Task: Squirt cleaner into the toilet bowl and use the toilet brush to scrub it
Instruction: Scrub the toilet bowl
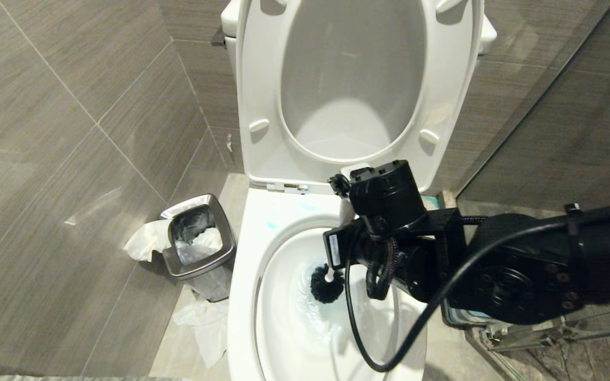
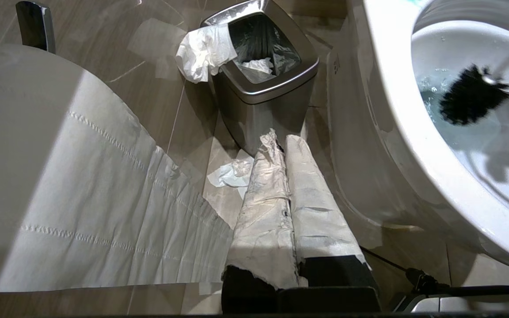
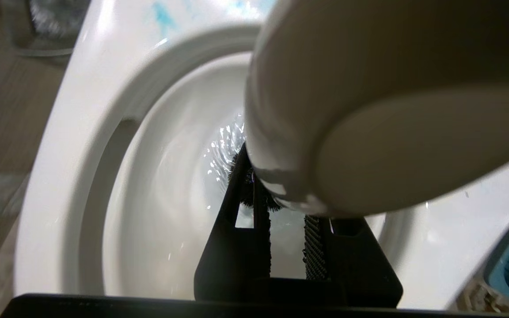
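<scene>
Right tool (image 3: pixel 287 229) clamped on white plastic toilet brush (image 1: pixel 327 284) handle; black bristle head in white ceramic toilet bowl (image 1: pixel 241 296) water. Left tool (image 2: pixel 283 159) closed, empty.

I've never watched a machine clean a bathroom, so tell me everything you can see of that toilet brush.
The toilet brush has a round head of black bristles on a slim, pale plastic handle ending in a broad flattened tip. It slants down into the toilet bowl, its head at the bluish rippled water. The right claw is shut on the handle around its middle; nothing else holds it.
</scene>
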### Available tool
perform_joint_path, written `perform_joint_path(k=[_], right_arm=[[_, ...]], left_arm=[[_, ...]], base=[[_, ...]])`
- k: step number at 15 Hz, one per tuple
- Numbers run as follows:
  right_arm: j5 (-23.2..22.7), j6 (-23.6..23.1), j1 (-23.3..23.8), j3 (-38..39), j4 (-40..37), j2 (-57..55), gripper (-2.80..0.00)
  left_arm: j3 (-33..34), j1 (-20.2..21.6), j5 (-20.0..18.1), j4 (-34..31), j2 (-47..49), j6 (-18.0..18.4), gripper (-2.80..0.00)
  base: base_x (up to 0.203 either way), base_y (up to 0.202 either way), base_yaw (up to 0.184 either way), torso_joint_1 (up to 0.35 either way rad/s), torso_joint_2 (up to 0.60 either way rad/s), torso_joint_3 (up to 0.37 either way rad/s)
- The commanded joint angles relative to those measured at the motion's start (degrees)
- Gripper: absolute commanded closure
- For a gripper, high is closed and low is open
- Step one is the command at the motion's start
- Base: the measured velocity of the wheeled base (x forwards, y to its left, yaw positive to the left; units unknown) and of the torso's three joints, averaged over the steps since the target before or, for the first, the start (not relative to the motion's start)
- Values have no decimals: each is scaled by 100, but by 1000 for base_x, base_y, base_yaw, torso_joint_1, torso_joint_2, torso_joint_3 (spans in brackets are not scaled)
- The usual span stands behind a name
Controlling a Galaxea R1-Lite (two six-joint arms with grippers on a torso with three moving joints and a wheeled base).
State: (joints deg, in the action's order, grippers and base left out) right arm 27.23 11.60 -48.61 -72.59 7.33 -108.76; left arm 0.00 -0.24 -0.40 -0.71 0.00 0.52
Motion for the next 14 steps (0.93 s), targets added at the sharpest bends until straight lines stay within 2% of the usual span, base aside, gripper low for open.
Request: perform_joint_path(k=[1,5,10,14], right_arm=[[124,1,-274,232,-311,818,0],[320,-73,-307,215,-420,1191,0],[258,-1027,-319,151,-335,1675,0],[231,-921,-325,-2,-338,1770,0]], left_arm=[[9,-2,-4,0,7,0,0],[9,-2,-4,0,0,0,0],[9,-2,-4,0,0,0,0],[9,-2,-4,0,0,0,0]], base=[[0,0,0,0,0,0],[0,0,0,0,0,0],[0,0,0,0,0,0],[0,0,0,0,0,0]])
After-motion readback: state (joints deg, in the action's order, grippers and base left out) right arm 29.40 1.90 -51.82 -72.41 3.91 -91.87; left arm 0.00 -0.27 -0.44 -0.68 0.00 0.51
